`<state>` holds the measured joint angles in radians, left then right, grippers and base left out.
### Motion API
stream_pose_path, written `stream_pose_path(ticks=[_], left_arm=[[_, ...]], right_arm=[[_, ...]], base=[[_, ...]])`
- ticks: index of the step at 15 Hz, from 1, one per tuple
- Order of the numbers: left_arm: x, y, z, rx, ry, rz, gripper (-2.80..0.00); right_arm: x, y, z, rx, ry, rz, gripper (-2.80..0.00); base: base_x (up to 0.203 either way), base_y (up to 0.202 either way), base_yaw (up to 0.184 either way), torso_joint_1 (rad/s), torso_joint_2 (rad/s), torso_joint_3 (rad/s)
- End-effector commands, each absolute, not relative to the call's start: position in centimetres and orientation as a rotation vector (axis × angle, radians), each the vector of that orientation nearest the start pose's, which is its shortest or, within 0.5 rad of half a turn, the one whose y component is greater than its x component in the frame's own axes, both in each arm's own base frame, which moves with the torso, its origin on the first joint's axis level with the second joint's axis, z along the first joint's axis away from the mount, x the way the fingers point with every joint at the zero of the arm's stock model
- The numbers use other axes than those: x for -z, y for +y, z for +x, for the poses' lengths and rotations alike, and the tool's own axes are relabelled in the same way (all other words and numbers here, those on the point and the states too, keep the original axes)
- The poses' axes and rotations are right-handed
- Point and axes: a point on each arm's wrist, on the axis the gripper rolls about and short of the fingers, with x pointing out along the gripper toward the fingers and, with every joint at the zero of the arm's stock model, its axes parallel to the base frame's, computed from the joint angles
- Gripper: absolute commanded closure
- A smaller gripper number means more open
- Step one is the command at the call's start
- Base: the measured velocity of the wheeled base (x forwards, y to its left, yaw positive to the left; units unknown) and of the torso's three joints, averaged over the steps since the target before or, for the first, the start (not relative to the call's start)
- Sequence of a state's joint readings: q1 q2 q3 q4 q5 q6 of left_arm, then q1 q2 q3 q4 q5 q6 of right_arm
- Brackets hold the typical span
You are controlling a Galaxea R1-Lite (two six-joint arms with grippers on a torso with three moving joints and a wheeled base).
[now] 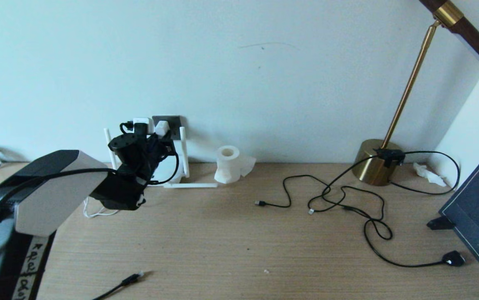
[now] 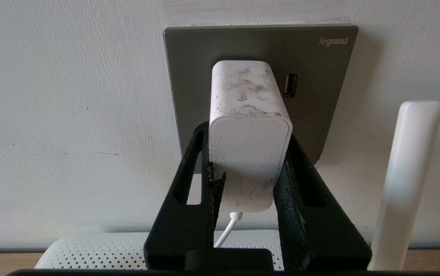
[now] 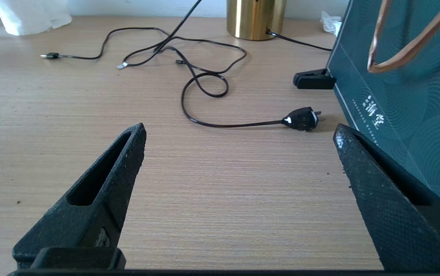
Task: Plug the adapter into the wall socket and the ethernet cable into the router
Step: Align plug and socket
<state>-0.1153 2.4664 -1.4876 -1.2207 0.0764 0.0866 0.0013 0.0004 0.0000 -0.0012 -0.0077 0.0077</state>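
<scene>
Left tool (image 2: 248,153) level, clamped round adapter (image 2: 248,126) at wall socket (image 2: 315,96).

Soft, even daylight filled the scene with a cool cast on the wall (image 1: 264,83). The desk (image 1: 231,233) carried only faint shadows under the cables. In the left wrist view the nearest antenna (image 2: 407,180) was blurred; the socket (image 2: 319,96) stayed sharp.

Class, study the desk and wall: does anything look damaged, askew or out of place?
The adapter, held by the left end effector against the wall socket, is scuffed with grey marks. One router antenna lies flat on the desk, while the others stand upright.
</scene>
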Motion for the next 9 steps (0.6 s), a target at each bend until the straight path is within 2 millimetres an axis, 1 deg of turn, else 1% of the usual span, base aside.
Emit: stream_pose_path(ticks=[1, 4, 9], left_arm=[[-11.10, -5.52, 49.30, 0.027, -0.252, 0.063, 0.00], [-11.42, -5.52, 49.41, 0.019, -0.256, 0.061, 0.00], [-11.18, -5.53, 49.47, 0.019, -0.250, 0.062, 0.00]], right_arm=[[-7.53, -0.02, -2.26, 0.006, 0.001, 0.008, -2.80], [-7.55, -0.02, -2.27, 0.006, 0.000, 0.008, -2.80], [-7.53, -0.02, -2.26, 0.006, 0.001, 0.008, -2.80]], base=[[0.000, 0.000, 0.000, 0.000, 0.00, 0.000], [0.000, 0.000, 0.000, 0.000, 0.00, 0.000], [0.000, 0.000, 0.000, 0.000, 0.00, 0.000]])
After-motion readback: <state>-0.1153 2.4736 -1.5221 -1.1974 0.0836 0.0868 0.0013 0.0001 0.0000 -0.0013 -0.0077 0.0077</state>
